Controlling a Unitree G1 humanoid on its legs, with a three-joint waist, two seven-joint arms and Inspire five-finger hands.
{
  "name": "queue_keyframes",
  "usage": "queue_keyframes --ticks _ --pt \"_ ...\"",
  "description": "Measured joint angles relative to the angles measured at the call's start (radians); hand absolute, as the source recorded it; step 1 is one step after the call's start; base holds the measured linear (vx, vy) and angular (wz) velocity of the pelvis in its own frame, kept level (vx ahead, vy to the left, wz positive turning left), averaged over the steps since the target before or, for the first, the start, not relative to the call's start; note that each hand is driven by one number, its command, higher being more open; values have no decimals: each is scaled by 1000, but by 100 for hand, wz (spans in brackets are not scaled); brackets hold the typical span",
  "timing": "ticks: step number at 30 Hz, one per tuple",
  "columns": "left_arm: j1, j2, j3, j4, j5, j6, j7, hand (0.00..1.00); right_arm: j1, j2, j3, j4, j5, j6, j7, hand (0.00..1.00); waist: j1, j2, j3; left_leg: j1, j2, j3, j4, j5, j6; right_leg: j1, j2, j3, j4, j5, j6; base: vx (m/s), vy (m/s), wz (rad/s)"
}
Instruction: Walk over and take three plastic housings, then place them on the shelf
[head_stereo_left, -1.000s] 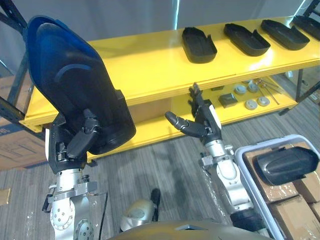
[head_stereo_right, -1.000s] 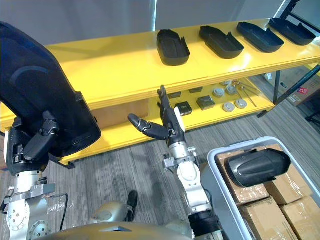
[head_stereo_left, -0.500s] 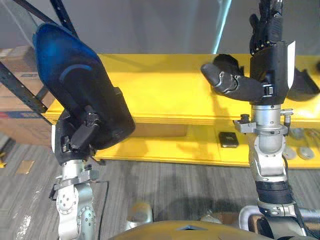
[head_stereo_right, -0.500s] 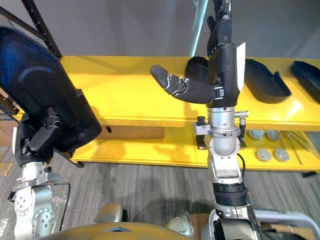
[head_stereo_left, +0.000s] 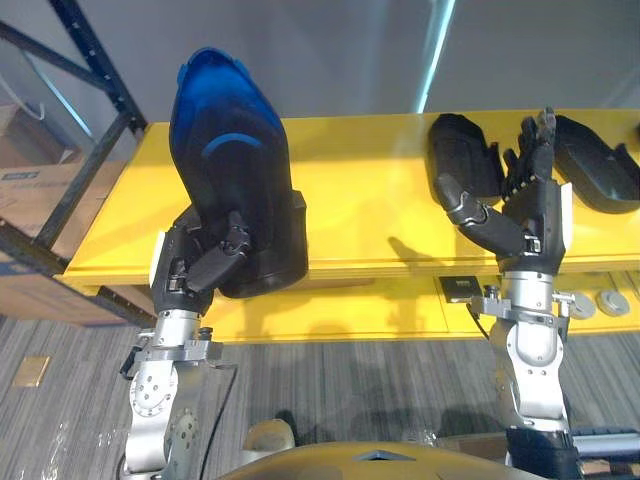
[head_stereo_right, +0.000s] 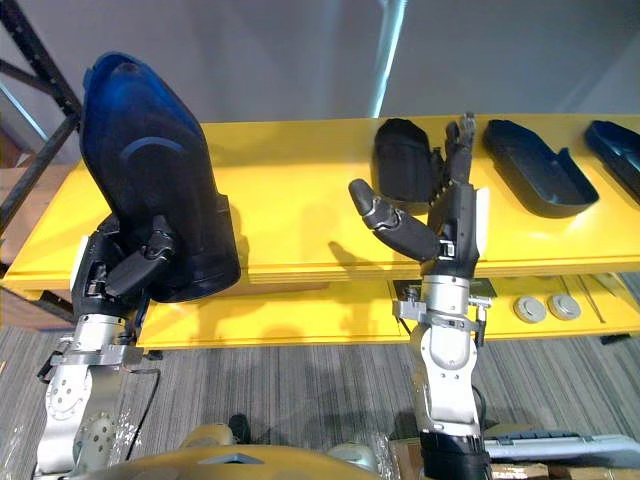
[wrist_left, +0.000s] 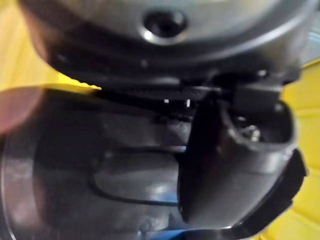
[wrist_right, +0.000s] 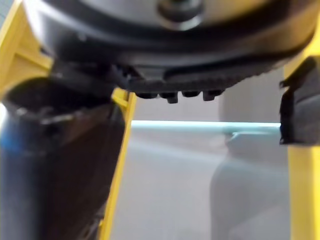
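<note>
Grips the upright plastic housing (head_stereo_left: 235, 190) in the left hand (head_stereo_left: 200, 270) at 9 o'clock, thumb curled across its base, before the yellow shelf (head_stereo_left: 360, 210). Holds the right hand (head_stereo_left: 525, 215) upright at 3 o'clock, fingers straight, thumb wide, empty, near other housings (head_stereo_left: 462, 155) lying on the shelf.

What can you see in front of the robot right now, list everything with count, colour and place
shelf: one, yellow, two levels, ahead
housings on shelf: three, black, top level, right
held housing: one, black, in left robot hand
square parts: two, black, lower level
discs: two, silver-grey, lower level, right
cardboard boxes: two, brown, far left
rack frame: one, dark, left
left robot hand: dark, shut on held housing
right robot hand: dark, open, raised before the shelf
</note>
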Motion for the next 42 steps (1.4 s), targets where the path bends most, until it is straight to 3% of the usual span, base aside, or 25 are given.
queue_keyframes --ticks 6,10,14,18,24,32,36,42 --pt "-98 42 -8 -27 -2 79 -15 0 58 18 -19 -59 -4 0 -3 100 -56 17 -5 31 -1 53 -55 24 -4 -32 5 44 -6 0 0 -40 0 -27" --pt "-208 82 -16 22 -7 105 -6 0 58 12 -15 -61 -29 -1 -46 100 -62 26 -10 46 -7 79 -108 56 -7 -47 16 62 -22 1 0 -63 10 -15" --pt "-325 166 13 141 -64 145 56 0 60 -17 -8 -61 -29 1 -26 100 -84 48 -15 49 -11 107 -174 104 -7 -81 27 84 -38 2 1 -71 12 -15" --pt "-437 227 55 328 -79 208 142 0 77 -26 19 -61 -19 3 -2 100 -112 70 -14 54 -2 141 -180 112 -10 -107 39 123 -39 9 0 -43 19 -25" --pt "-576 322 83 560 -148 282 188 0 143 -21 130 -61 43 23 25 100 -135 76 -14 58 10 177 -180 119 -16 -134 57 166 -39 17 -5 -19 9 -21" --pt "-723 355 86 685 -272 310 200 0 178 -25 271 -61 38 69 128 100 -142 83 -10 49 9 185 -179 124 -12 -154 57 181 -36 21 -4 2 12 -4" --pt "-756 362 85 765 -359 314 224 0 177 -27 304 -61 38 71 124 100 -165 86 -8 49 9 187 -179 125 -11 -156 57 186 -36 23 -3 -4 5 -1" --pt "-782 360 43 867 -430 372 248 0 176 -50 336 -61 20 90 126 100 -171 98 3 29 9 198 -179 130 -7 -186 59 201 -35 33 -3 -16 20 -5"
